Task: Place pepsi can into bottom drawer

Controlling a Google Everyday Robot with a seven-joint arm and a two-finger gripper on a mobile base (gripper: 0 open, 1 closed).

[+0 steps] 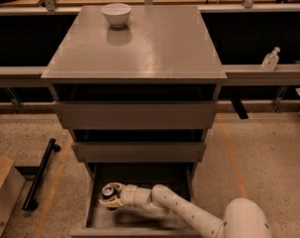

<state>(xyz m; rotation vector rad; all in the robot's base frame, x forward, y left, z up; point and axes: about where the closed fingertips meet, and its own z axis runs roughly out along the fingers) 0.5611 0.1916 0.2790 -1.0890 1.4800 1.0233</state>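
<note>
The bottom drawer (92, 202) of the grey-brown cabinet is pulled open toward me. The pepsi can (109, 191), dark with a silver top, stands upright inside the drawer at its left side. My gripper (110, 197) reaches into the drawer from the lower right and is opening at the can, with pale fingers (115, 186) around it. The can sits low, close to the drawer floor; whether it touches the floor is unclear. The white arm runs back to the lower right corner.
A white bowl (116, 14) stands on the cabinet top (154, 48). The two upper drawers (134, 115) are shut. A black bar (39, 175) and a cardboard box (2, 192) lie on the floor at left. A clear bottle (271, 59) stands on the right ledge.
</note>
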